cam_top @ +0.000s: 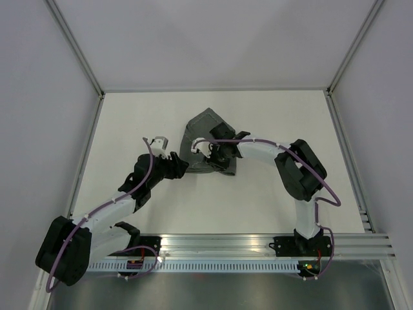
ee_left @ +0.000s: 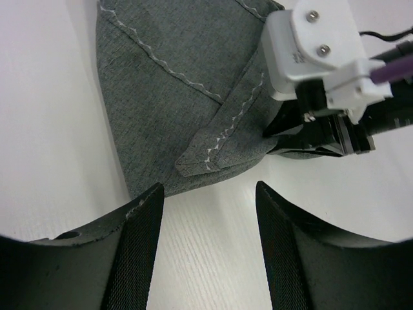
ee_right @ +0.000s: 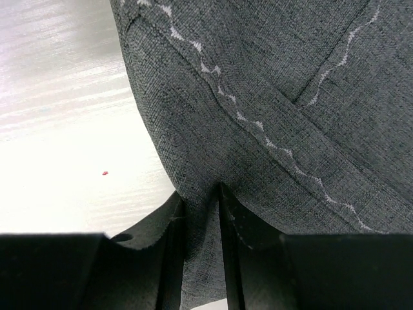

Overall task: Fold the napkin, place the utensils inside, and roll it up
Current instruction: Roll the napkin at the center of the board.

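The napkin (cam_top: 208,143) lies a little past the middle of the white table (cam_top: 277,116), a dark grey cloth folded over itself in uneven layers, with its pale zigzag stitching crossing the top surface. Farthest left in the overhead view, the left arm reaches up from its base on the aluminium rail (cam_top: 258,242) at the near edge, a purple cable (cam_top: 150,169) running along it and a white camera mount (cam_top: 158,142) on its wrist. The left gripper (cam_top: 181,169) sits just off the cloth's near-left edge. In its own camera the left gripper (ee_left: 210,248) has both fingers (ee_left: 139,258) spread wide with only bare table between them and the napkin (ee_left: 174,97) just beyond their tips, a small folded flap of hem nearest to it. To the right, the right gripper (cam_top: 217,155) is down on the napkin's near side, its wrist and white mount (ee_left: 310,45) covering that part of the cloth from the left camera. Its own view shows the right gripper (ee_right: 201,216) with narrow jaws pinching a raised fold of the napkin (ee_right: 290,97) between the fingers (ee_right: 164,239). A tiny red speck (ee_right: 105,173) marks the table to the left of the grip. The right arm bends back to its base at the rail's right end.
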Tool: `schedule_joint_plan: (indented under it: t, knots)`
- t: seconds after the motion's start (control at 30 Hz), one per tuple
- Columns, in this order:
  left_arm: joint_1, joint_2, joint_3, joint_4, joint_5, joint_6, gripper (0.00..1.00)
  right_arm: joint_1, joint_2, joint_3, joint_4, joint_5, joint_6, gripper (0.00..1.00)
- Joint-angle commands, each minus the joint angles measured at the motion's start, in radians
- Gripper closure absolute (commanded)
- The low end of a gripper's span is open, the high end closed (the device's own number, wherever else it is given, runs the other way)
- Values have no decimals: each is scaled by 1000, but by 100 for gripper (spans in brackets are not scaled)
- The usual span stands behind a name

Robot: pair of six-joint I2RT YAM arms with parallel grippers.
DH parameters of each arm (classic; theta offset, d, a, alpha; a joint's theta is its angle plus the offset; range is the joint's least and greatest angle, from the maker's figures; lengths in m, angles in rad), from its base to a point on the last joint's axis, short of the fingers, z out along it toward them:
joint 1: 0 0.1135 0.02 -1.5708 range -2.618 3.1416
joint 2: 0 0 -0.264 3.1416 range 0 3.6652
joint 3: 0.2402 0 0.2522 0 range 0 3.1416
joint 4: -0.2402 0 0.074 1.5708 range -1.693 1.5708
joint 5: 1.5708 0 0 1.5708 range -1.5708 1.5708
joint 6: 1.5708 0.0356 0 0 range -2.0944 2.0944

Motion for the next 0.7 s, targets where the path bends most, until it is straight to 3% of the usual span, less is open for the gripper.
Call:
schedule_joint_plan:
  t: [0.0, 0.27, 0.4, 0.67]
  knots:
    - [-25, -17, -10, 117, -12, 106, 36, -21, 87, 29, -239, -94, -27, 69]
    - [-163, 35, 11, 189, -73, 255, 34, -67, 146, 102, -403, -145, -102, 71]
    - [-209, 61, -21, 340, -96, 353, 34, -87, 166, 117, -457, -153, -131, 71]
    - [-290, 216, -4, 477, -50, 557, 33, -136, 197, 164, -577, -167, -188, 72]
